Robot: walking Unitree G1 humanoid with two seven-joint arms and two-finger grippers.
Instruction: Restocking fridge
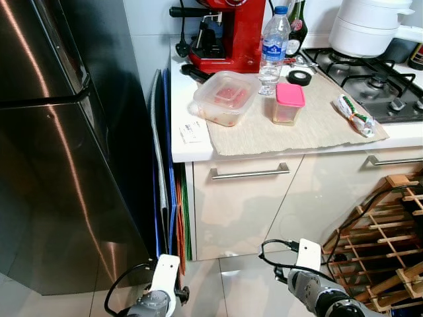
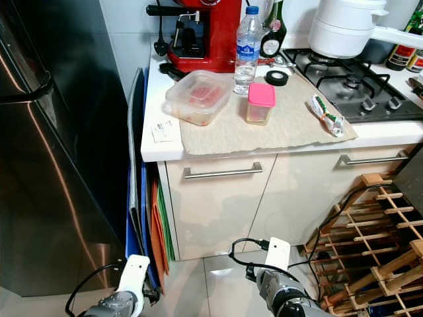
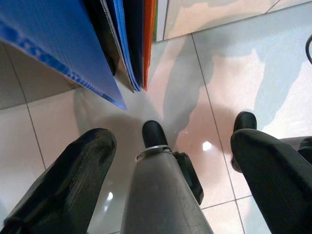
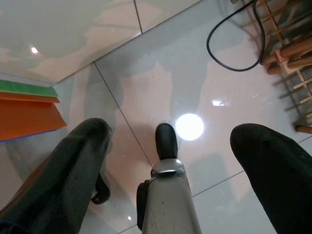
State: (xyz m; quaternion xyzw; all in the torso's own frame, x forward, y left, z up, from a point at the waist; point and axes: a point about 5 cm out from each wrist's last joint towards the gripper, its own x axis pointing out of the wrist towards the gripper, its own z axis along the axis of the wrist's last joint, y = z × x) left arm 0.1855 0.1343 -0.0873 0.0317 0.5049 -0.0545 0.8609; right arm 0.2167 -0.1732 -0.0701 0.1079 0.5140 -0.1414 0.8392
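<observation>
The robot stands before the shut fridge (image 1: pixel 53 152) with both arms hanging low, the left gripper (image 3: pixel 170 161) and the right gripper (image 4: pixel 170 161) spread open, empty, above the floor tiles. To restock well, it should probably open the fridge first, then lift the clear food container (image 1: pixel 225 98) and the pink-lidded tub (image 1: pixel 289 103) from the counter mat (image 1: pixel 297 125) one at a time. The fridge's inside is hidden, and its handle is hard to make out.

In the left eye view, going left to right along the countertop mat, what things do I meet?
Clear food container → water bottle → pink-lidded container → wrapped packet.
</observation>
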